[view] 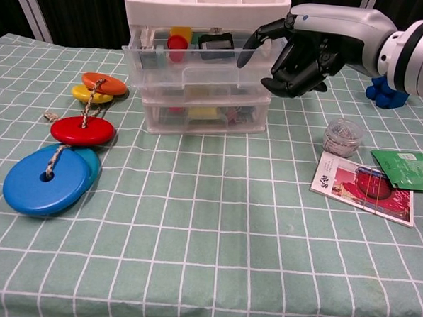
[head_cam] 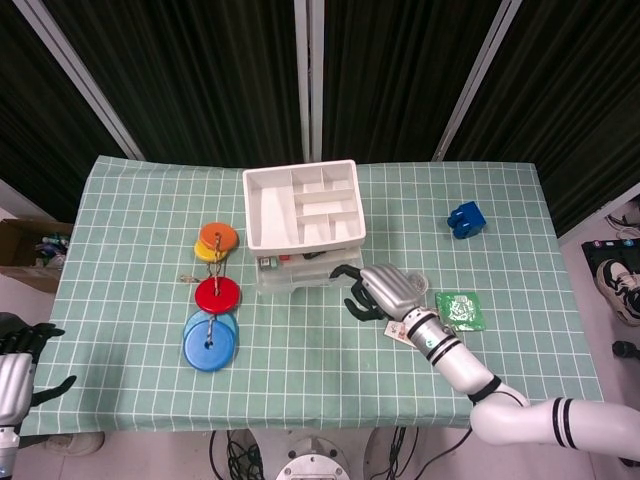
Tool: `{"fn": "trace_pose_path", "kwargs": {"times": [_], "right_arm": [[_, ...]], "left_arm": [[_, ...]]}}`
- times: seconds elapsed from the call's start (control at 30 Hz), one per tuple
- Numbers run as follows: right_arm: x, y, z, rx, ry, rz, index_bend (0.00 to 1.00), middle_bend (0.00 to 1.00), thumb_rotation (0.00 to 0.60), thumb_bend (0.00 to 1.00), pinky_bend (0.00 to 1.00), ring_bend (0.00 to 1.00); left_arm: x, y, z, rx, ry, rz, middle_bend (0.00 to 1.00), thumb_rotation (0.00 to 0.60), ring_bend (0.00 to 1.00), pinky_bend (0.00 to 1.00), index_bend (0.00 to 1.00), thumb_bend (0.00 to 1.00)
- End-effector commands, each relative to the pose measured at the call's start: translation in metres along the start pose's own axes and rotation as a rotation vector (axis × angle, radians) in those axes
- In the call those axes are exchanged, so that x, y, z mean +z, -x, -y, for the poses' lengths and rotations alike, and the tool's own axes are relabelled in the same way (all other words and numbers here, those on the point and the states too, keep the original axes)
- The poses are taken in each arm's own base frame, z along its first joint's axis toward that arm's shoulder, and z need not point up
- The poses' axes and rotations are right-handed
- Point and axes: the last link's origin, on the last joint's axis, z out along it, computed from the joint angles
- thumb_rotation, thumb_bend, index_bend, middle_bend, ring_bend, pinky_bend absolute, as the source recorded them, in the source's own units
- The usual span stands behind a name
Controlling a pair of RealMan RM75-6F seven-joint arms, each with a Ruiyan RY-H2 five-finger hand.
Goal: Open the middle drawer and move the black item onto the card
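Right hand (view: 302, 53) reaching into the clear plastic middle drawer (view: 202, 58).
Its fingers are curling loosely, holding nothing, one fingertip hovering beside the black rectangular item (view: 215, 42).

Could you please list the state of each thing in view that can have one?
Middle drawer: pulled partly open.
Bottom drawer: closed.
Black item: in the middle drawer.
Card: flat, bare.
Right hand: at the drawer's right corner, holding nothing.
Left hand: idle off the table.

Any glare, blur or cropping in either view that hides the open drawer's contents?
Head view: sharp, evenly lit, but the drawer is small and contents unreadable. Chest view: clear plastic front slightly hazes the black item; right hand is sharp; cabinet top is cropped.
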Motion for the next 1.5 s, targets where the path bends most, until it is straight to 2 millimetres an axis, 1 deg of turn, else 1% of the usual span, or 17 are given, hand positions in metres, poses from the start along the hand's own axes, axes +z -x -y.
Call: {"fn": "trace_pose_path", "kwargs": {"times": [0.03, 0.53, 0.6, 0.63, 0.67, 0.73, 0.77, 0.83, 0.9, 1.03, 1.1, 1.13, 1.17, 1.2, 1.27, 1.37, 1.5], "right_arm": [[-0.007, 0.002, 0.000, 0.004, -0.007, 0.010, 0.34, 0.84, 0.600, 0.41, 0.82, 0.77], [-0.043, 0.019, 0.005, -0.039, -0.046, 0.088, 0.33, 0.84, 0.600, 0.40, 0.82, 0.77], [-0.046, 0.018, 0.004, -0.052, -0.047, 0.082, 0.30, 0.84, 0.600, 0.41, 0.82, 0.77], [-0.047, 0.017, 0.003, -0.063, -0.047, 0.079, 0.25, 0.84, 0.600, 0.40, 0.82, 0.77], [-0.049, 0.016, 0.002, -0.082, -0.047, 0.077, 0.20, 0.84, 0.600, 0.40, 0.82, 0.77], [-0.054, 0.012, 0.001, -0.102, -0.050, 0.068, 0.06, 0.83, 0.600, 0.37, 0.82, 0.77], [-0.058, 0.010, 0.002, -0.112, -0.054, 0.061, 0.03, 0.83, 0.600, 0.34, 0.82, 0.76], [-0.064, 0.005, 0.003, -0.137, -0.061, 0.051, 0.00, 0.82, 0.600, 0.26, 0.82, 0.76], [-0.072, -0.004, 0.007, -0.169, -0.073, 0.035, 0.00, 0.82, 0.600, 0.22, 0.82, 0.76], [-0.082, -0.026, 0.025, -0.231, -0.116, -0.002, 0.02, 0.83, 0.600, 0.21, 0.82, 0.77], [-0.080, -0.041, 0.039, -0.264, -0.148, -0.045, 0.06, 0.84, 0.600, 0.21, 0.84, 0.79], [-0.077, -0.046, 0.045, -0.283, -0.164, -0.065, 0.11, 0.86, 0.600, 0.21, 0.85, 0.80], [-0.071, -0.052, 0.052, -0.311, -0.180, -0.087, 0.15, 0.87, 0.600, 0.22, 0.86, 0.81], [-0.066, -0.055, 0.057, -0.335, -0.189, -0.097, 0.22, 0.88, 0.600, 0.22, 0.87, 0.83], [-0.052, -0.058, 0.067, -0.395, -0.199, -0.100, 0.32, 0.90, 0.600, 0.23, 0.89, 0.85], [-0.029, -0.056, 0.076, -0.483, -0.187, -0.081, 0.36, 0.92, 0.600, 0.22, 0.91, 0.86], [-0.003, -0.045, 0.080, -0.565, -0.138, -0.068, 0.36, 0.93, 0.600, 0.18, 0.92, 0.87]], "left_arm": [[0.000, 0.000, 0.000, 0.000, 0.002, 0.000, 0.25, 0.600, 0.22, 0.21, 0.31, 0.00], [0.001, 0.001, -0.001, -0.001, 0.007, -0.002, 0.25, 0.600, 0.22, 0.21, 0.31, 0.00], [0.001, 0.001, -0.001, -0.002, 0.009, -0.003, 0.25, 0.600, 0.22, 0.21, 0.31, 0.00], [0.001, 0.001, -0.001, -0.002, 0.009, -0.004, 0.25, 0.600, 0.22, 0.21, 0.31, 0.00], [0.001, 0.001, -0.001, -0.002, 0.009, -0.004, 0.25, 0.600, 0.22, 0.21, 0.31, 0.00], [0.001, 0.001, -0.001, -0.003, 0.008, -0.005, 0.25, 0.600, 0.22, 0.21, 0.31, 0.00], [0.000, 0.000, -0.001, -0.003, 0.007, -0.006, 0.25, 0.600, 0.22, 0.21, 0.31, 0.00], [0.000, 0.000, 0.000, -0.003, 0.005, -0.007, 0.25, 0.600, 0.22, 0.21, 0.31, 0.00], [-0.001, 0.000, 0.000, -0.002, 0.005, -0.009, 0.25, 0.600, 0.22, 0.21, 0.31, 0.00], [-0.003, -0.002, 0.001, -0.004, 0.003, -0.018, 0.25, 0.600, 0.22, 0.21, 0.31, 0.00], [-0.005, -0.002, 0.001, -0.006, 0.002, -0.024, 0.25, 0.600, 0.22, 0.21, 0.31, 0.00], [-0.006, -0.002, 0.001, -0.007, 0.002, -0.025, 0.25, 0.600, 0.22, 0.21, 0.31, 0.00], [-0.007, -0.002, 0.001, -0.008, 0.000, -0.026, 0.25, 0.600, 0.22, 0.21, 0.31, 0.00], [-0.008, -0.002, 0.001, -0.009, 0.000, -0.027, 0.25, 0.600, 0.22, 0.21, 0.31, 0.00], [-0.010, -0.001, 0.001, -0.011, -0.003, -0.028, 0.25, 0.600, 0.22, 0.21, 0.31, 0.00], [-0.013, -0.001, 0.002, -0.016, -0.010, -0.030, 0.25, 0.600, 0.22, 0.21, 0.31, 0.00], [-0.016, 0.000, 0.004, -0.020, -0.019, -0.030, 0.25, 0.600, 0.22, 0.21, 0.31, 0.00]]}}
